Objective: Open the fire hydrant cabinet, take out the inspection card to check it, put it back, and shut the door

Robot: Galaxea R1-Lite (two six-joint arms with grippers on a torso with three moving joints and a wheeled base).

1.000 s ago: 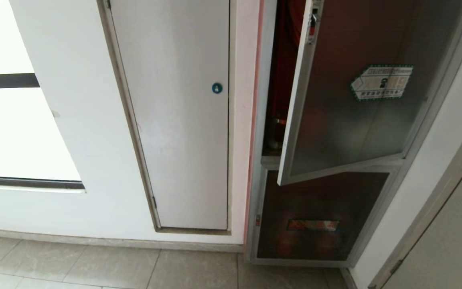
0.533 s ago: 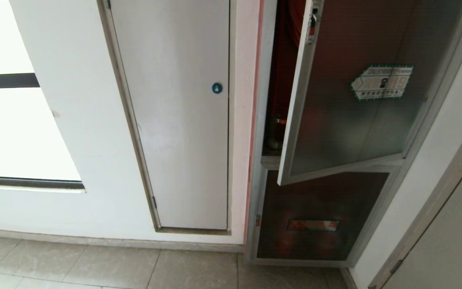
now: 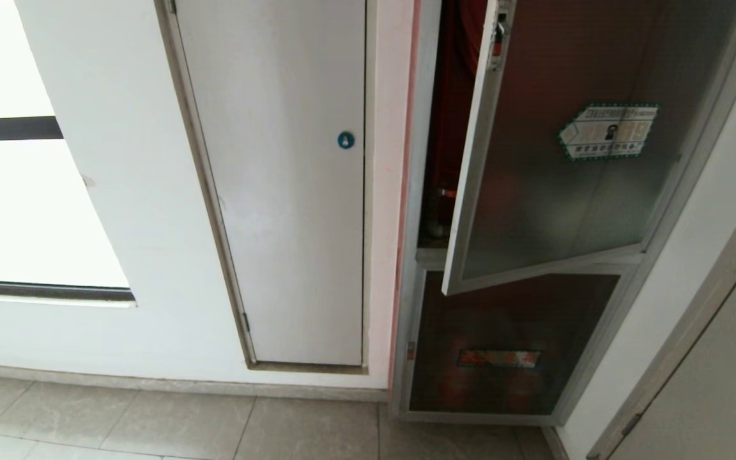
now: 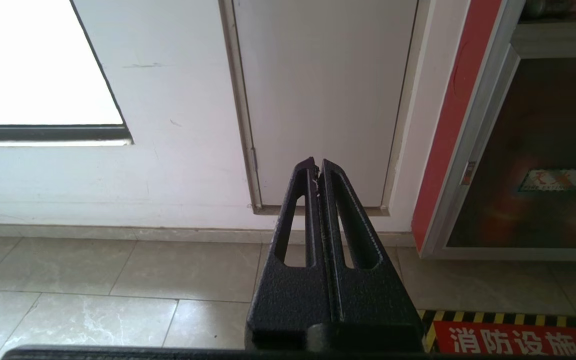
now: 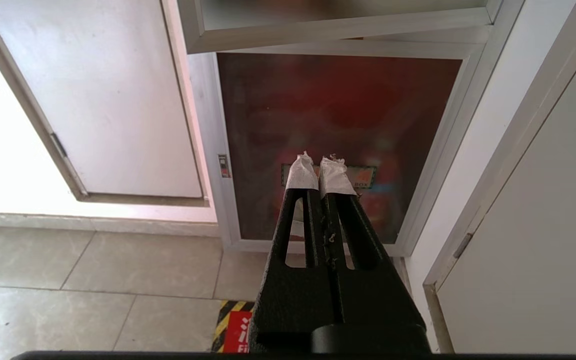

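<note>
The door (image 3: 553, 160), silver-framed tinted glass, stands ajar at 2 o'clock on the fire hydrant cabinet (image 3: 416, 255), its free edge clear of the frame, red interior showing. Left pincer (image 4: 317, 172) and right pincer (image 5: 320, 172) clenched empty over tiled floor (image 3: 151, 421).

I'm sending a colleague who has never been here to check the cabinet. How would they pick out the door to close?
Find the tall silver-framed fire hydrant cabinet right of the plain white door. Its upper glass door hangs ajar. Unlike the lower panel, it carries a green-edged white arrow-shaped sticker.
</note>
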